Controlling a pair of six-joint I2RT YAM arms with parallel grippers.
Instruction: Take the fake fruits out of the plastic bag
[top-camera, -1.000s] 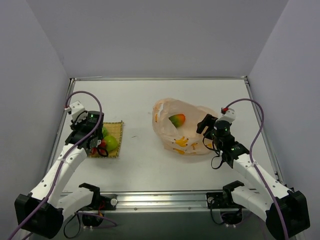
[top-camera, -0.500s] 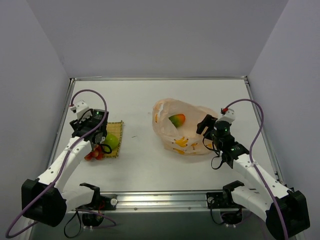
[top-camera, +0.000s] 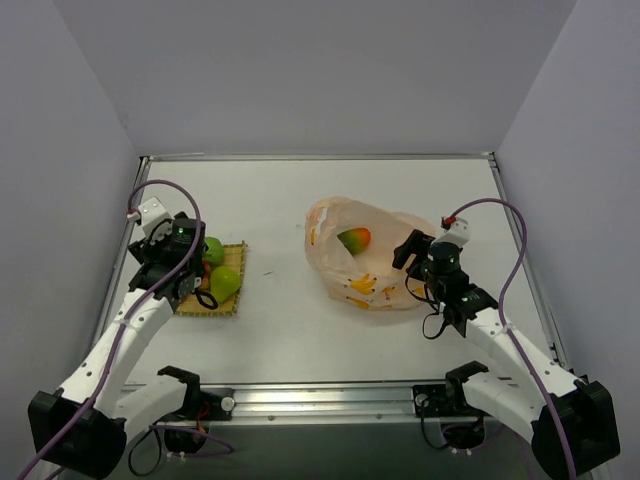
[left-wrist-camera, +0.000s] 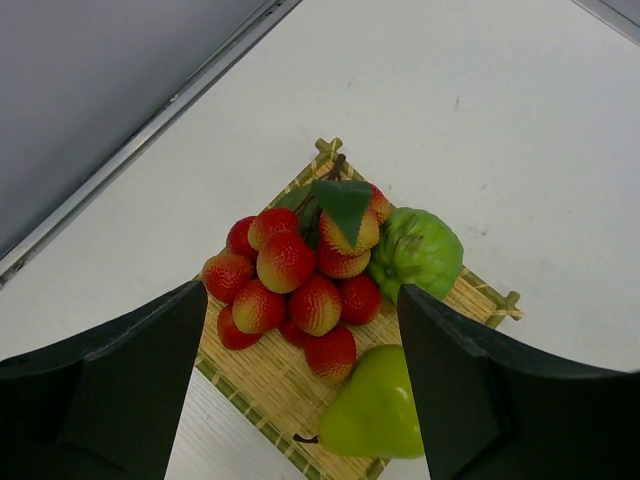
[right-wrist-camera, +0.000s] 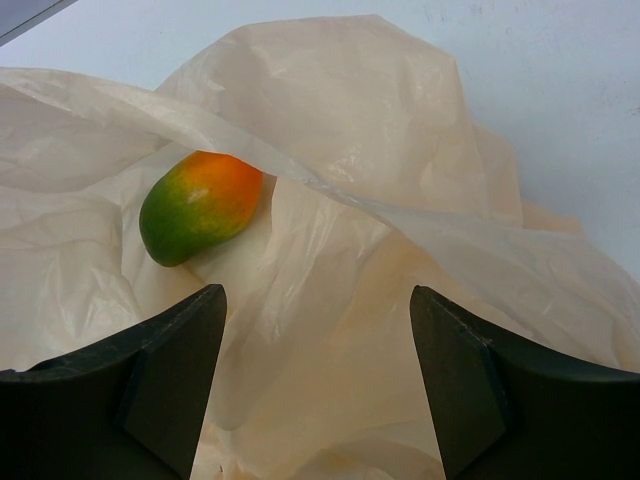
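Observation:
The plastic bag (top-camera: 375, 270) lies crumpled right of the table's middle, its mouth open. Inside it rests an orange-green mango-like fruit (top-camera: 354, 240) (right-wrist-camera: 200, 205), on the bag's peach film (right-wrist-camera: 380, 130). My right gripper (top-camera: 408, 265) (right-wrist-camera: 315, 295) hovers open over the bag's near side, holding nothing. At the left, a red berry bunch (left-wrist-camera: 300, 275) with a dark green leaf, a bumpy green fruit (left-wrist-camera: 418, 250) and a yellow-green pear (left-wrist-camera: 375, 415) (top-camera: 226, 284) lie on a woven mat (left-wrist-camera: 260, 385). My left gripper (top-camera: 193, 285) (left-wrist-camera: 302, 292) hangs open above the berries, gripping nothing.
The yellow woven mat (top-camera: 232, 305) sits near the table's left rail (top-camera: 135, 215). A metal frame borders the table at the back and on the right (top-camera: 520, 230). Bare white tabletop (top-camera: 280, 290) separates the mat from the bag.
My left gripper has opened and let go of the red berry bunch, which now lies on the mat. The left arm stayed over the mat meanwhile. The right arm has not moved.

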